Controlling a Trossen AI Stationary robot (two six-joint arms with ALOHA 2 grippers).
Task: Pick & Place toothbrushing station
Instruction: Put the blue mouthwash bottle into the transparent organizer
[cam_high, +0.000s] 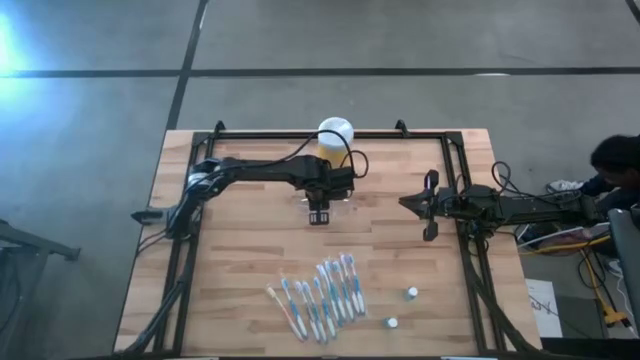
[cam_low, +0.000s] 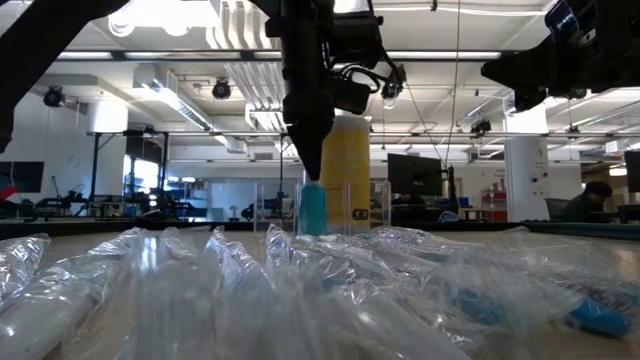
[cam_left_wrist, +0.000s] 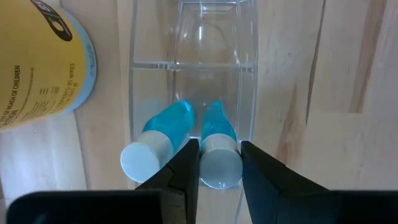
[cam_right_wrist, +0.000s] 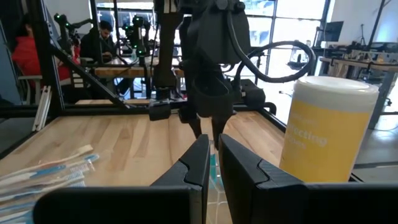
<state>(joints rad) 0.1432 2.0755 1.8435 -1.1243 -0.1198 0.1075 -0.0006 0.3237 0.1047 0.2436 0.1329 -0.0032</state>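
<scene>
Pinching second blue white-capped tube (cam_left_wrist: 219, 149) into clear plastic slotted holder (cam_left_wrist: 193, 74), left pincer (cam_left_wrist: 216, 163) at table's 12 o'clock; wrapped toothbrushes (cam_high: 320, 295) remain; right pincer (cam_right_wrist: 212, 163) pressed together, idle.

My own gripper (cam_right_wrist: 213, 163) sits low in front of me, its two dark fingers (cam_right_wrist: 194, 167) nearly together with only a thin gap. Beyond them the other arm's gripper (cam_right_wrist: 208, 130) points down at the wooden table (cam_right_wrist: 130, 140), something blue just under it. Beside that stands the yellow jar (cam_right_wrist: 326, 127) with a white lid. Wrapped toothbrushes (cam_right_wrist: 46, 169) lie farther off — and people (cam_right_wrist: 102, 38) sit at a bench behind the table
</scene>
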